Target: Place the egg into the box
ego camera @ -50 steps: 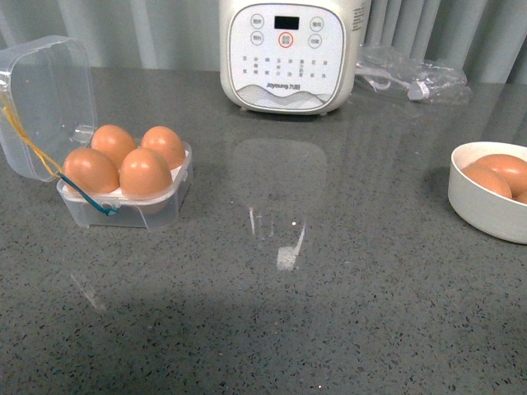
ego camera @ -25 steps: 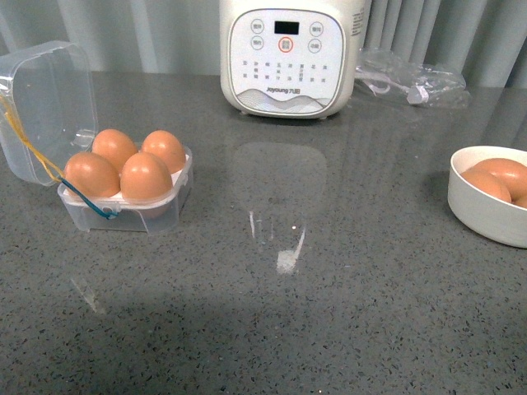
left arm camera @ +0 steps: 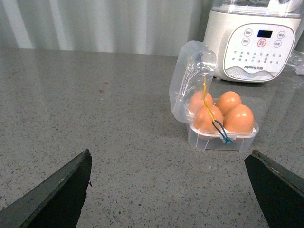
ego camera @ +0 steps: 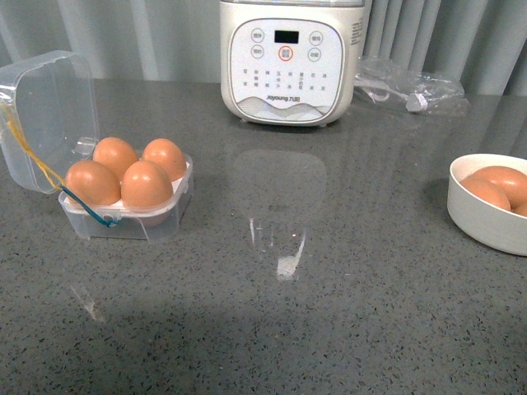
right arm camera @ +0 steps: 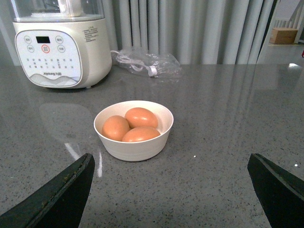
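Our left gripper [left arm camera: 170, 159] and right gripper [right arm camera: 171, 159] gape wide and empty; the box [left arm camera: 209, 140], holding four eggs [left arm camera: 240, 118], sits farther out, well apart from the left one.

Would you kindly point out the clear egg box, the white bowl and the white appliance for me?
box [ego camera: 144, 224]: front view, on its clear front wall.
white bowl [right arm camera: 135, 149]: right wrist view, on its outer wall.
white appliance [ego camera: 284, 86]: front view, on its control panel.
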Robot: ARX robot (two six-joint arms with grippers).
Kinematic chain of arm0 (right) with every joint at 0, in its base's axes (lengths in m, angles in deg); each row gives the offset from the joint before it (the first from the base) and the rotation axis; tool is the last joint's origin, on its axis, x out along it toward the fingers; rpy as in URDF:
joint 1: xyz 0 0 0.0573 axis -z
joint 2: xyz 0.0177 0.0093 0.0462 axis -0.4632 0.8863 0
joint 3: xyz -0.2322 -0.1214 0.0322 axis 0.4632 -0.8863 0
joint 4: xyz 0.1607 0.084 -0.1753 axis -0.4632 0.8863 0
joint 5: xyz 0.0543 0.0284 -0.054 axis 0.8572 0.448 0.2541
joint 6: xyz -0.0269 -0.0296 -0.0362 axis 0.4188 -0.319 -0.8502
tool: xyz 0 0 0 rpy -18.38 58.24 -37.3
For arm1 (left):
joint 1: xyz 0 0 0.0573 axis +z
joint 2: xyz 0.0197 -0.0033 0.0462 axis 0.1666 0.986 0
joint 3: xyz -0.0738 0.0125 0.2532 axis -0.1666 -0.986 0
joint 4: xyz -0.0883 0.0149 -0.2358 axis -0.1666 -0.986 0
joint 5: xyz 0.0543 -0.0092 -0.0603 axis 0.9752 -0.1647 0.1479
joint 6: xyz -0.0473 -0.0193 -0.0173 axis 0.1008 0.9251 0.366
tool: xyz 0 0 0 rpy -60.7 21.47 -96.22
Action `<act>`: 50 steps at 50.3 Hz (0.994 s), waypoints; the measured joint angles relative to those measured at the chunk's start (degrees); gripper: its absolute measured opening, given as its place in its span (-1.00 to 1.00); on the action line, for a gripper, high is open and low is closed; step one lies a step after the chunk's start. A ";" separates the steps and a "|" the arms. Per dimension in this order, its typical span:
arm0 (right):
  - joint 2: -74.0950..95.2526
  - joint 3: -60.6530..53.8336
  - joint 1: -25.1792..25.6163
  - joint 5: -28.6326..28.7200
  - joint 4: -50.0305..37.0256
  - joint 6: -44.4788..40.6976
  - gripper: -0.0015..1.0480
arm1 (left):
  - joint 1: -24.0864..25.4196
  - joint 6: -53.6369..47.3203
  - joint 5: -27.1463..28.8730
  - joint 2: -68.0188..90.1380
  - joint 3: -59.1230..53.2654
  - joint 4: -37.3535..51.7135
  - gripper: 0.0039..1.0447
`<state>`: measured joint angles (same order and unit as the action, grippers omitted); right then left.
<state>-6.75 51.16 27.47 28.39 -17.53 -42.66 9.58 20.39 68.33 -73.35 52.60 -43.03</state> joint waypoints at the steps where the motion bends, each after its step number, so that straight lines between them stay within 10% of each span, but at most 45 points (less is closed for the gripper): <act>1: 0.00 0.00 0.00 0.00 0.00 0.00 0.87 | 0.00 0.02 0.00 0.00 0.00 0.00 0.88; 14: 0.00 0.00 0.00 0.00 0.00 0.00 0.87 | 0.00 0.02 0.00 0.00 0.00 0.00 0.88; 20: 0.00 0.00 0.00 0.00 0.00 0.00 0.87 | 0.57 8.11 9.38 2.80 0.15 -0.33 0.88; 34: -0.02 0.00 0.02 -0.02 0.00 0.00 0.87 | 16.28 13.33 -1.64 28.15 5.01 23.21 0.88; 50: -0.02 0.00 0.02 -0.02 0.00 0.02 0.87 | 17.75 7.19 -4.61 56.11 13.09 46.40 0.88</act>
<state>-6.78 51.16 27.49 28.37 -17.53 -42.64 27.33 27.58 63.72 -17.25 65.69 3.37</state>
